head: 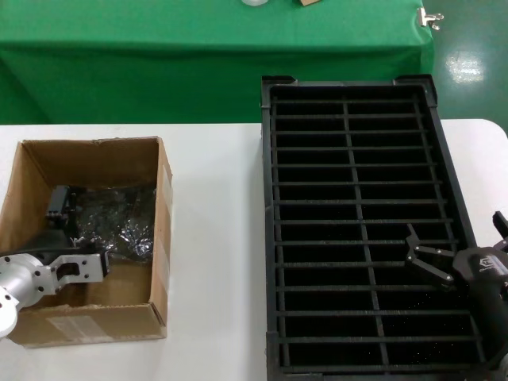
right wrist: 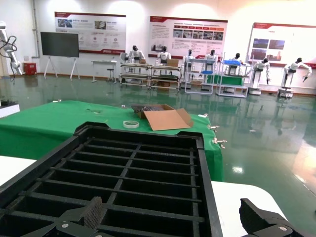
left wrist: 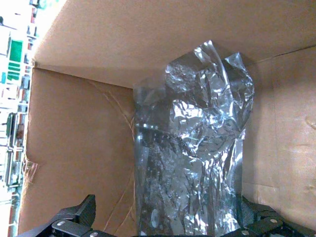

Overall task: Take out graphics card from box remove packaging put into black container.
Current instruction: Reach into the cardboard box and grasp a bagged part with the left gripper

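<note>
Box [head: 163,206] matt corrugated cardboard; packaging [left wrist: 195,148] glossy crinkled plastic; container [head: 353,222] matt black plastic

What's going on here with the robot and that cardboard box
The left gripper is reaching down inside the box, its jaws open on either side of the crinkly packaging lying on the box floor. The card itself can't be made out through the bag. The right gripper hovers open above the black container, whose visible slots hold nothing yet. So the card has not come out of the box.

robot lab hall: humanoid robots [right wrist: 163,55] at workbenches, wall posters [right wrist: 90,32], green floor.
</note>
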Robot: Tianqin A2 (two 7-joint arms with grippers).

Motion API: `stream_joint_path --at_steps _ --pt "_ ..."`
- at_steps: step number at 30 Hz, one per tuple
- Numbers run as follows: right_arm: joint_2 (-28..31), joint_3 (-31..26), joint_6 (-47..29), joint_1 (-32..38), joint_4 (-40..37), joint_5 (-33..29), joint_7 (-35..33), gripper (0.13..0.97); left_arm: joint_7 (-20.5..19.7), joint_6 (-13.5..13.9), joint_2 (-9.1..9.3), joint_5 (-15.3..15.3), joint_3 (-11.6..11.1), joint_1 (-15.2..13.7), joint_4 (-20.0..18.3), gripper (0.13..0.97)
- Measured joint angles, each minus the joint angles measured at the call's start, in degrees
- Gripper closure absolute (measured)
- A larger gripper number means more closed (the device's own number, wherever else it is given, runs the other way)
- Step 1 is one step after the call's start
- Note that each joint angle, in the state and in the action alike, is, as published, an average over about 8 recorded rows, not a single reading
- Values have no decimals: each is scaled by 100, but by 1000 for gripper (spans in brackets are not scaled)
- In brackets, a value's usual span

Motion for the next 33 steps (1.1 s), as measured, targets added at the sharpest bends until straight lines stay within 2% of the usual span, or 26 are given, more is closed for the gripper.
stream_joint_path --at_steps 10,17,22,27,29,33 --pt "0 0 0 0 0 0 0 129 907 -47 172 -600 -180 -74 330 148" --pt "0 0 0 0 0 0 0 129 1922 15 384 -1150 -620 -114 553 208" --pt "0 0 0 0 0 0 0 129 2478 71 504 -1402 -899 -126 639 265" --pt "0 0 0 0 0 0 0 129 2616 86 529 -1431 -985 -94 574 357" --pt "0 0 0 0 0 0 0 129 2557 78 514 -1388 -969 -62 499 376" --pt "0 0 0 0 0 0 0 129 2308 41 453 -1242 -889 23 299 481"
